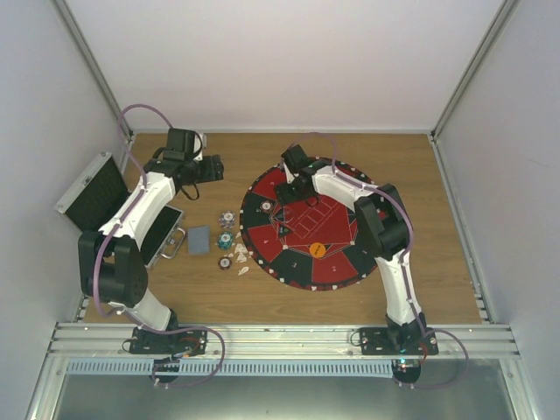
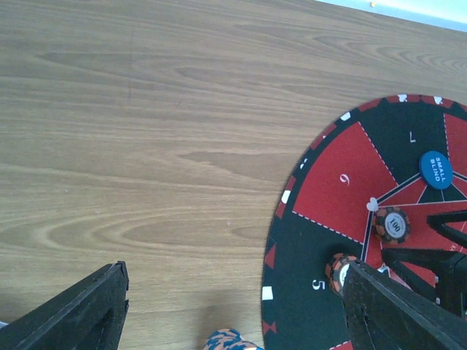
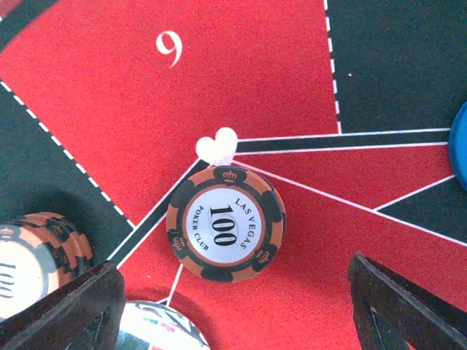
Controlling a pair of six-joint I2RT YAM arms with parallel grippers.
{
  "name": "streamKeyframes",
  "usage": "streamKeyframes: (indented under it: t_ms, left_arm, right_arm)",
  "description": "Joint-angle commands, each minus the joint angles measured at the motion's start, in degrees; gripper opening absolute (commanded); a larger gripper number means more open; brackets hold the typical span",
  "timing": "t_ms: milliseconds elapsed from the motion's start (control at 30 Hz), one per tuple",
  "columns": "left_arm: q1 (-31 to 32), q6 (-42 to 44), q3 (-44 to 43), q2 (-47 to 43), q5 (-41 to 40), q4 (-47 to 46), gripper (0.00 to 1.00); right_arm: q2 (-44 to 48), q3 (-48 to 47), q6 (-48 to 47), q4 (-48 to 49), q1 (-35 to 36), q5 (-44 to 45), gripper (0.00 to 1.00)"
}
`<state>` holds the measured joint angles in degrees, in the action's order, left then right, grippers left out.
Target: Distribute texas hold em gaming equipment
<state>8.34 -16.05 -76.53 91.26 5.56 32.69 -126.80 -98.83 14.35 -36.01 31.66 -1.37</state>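
Note:
My right gripper (image 3: pixel 233 281) hangs open and empty just above the round red-and-black mat (image 3: pixel 241 65). An orange-and-black "100" chip (image 3: pixel 225 222) lies flat between its fingers, with a second such chip (image 3: pixel 33 255) to the left. A white-faced disc (image 3: pixel 157 328) and a blue disc's edge (image 3: pixel 461 146) also show. From above, the right gripper (image 1: pixel 284 188) is over the mat's left part. My left gripper (image 1: pixel 213 166) is open and empty over bare wood (image 2: pixel 233 299); a teal-and-orange chip (image 2: pixel 230 340) lies below it. Several chips (image 1: pixel 226 239) and grey-blue cards (image 1: pixel 199 240) lie left of the mat.
The black aluminium-edged case (image 1: pixel 96 188) stands open at the left, beside my left arm. An orange disc (image 1: pixel 318 249) lies on the mat's near part. The blue "small blind" disc (image 2: pixel 435 169) lies on the mat. Grey walls enclose the table.

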Motion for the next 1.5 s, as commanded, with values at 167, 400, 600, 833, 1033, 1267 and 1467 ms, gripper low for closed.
streamKeyframes:
  t_ms: [167, 400, 600, 833, 1033, 1267, 1467]
  left_arm:
    - [-1.25, -0.47, 1.1, -1.92, 0.69, -3.07, 0.81]
    - [-1.5, -0.73, 1.56, -1.88, 1.17, -3.28, 0.81]
    - [-1.81, -0.82, 1.91, -1.88, 1.45, -3.54, 0.81]
    - [-2.23, -0.94, 2.0, -1.97, 1.46, -3.77, 0.81]
    - [-2.45, -1.0, 2.01, -1.88, 1.55, -3.72, 0.81]
    - [-2.95, -1.09, 1.65, -1.79, 1.57, -3.7, 0.81]
    - [-3.3, -1.26, 1.01, -1.31, 1.64, -3.85, 0.81]
  right_arm:
    - [-3.88, -3.46, -1.81, -1.67, 0.67, 1.28, 0.76]
    - [-5.65, -4.36, -3.31, -2.09, 1.44, 4.46, 0.71]
    - [-6.82, -4.43, -4.09, -2.76, 1.99, 5.22, 0.64]
    - [-7.29, -4.29, -3.56, -4.13, 1.98, 4.01, 0.53]
    - [-8.13, -4.65, -3.64, -4.45, 2.0, 3.89, 0.49]
    - [-8.46, -5.06, -2.82, -5.36, 0.79, 5.44, 0.42]
    - [-8.37, -5.47, -2.57, -5.16, -0.89, 6.66, 0.4]
